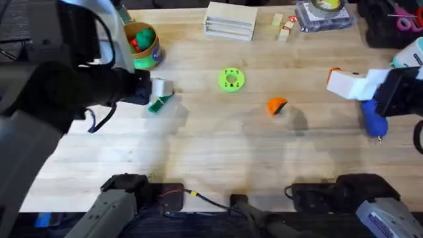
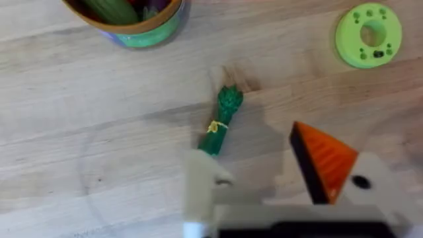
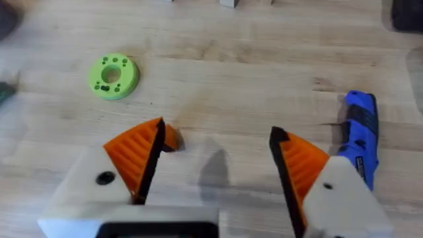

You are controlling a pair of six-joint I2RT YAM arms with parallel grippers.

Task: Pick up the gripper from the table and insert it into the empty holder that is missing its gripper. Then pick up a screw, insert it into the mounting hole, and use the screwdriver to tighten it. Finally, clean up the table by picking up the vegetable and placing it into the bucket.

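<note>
Overhead, the vegetable (image 1: 160, 102) lies slanted, pointing up and to the right; left gripper (image 2: 264, 178) gapes empty.

No readable text anywhere here: no label, brand, number or sign can be made out on the bucket (image 1: 144, 46), the screwdriver (image 3: 359, 135) or the green disc (image 1: 230, 79), and the packaging at the far edge of the table (image 1: 211, 145) is too blurred to read

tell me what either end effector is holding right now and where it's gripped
Nothing is held. The right end effector is open over bare table; the left end effector is open beside the vegetable.
</note>
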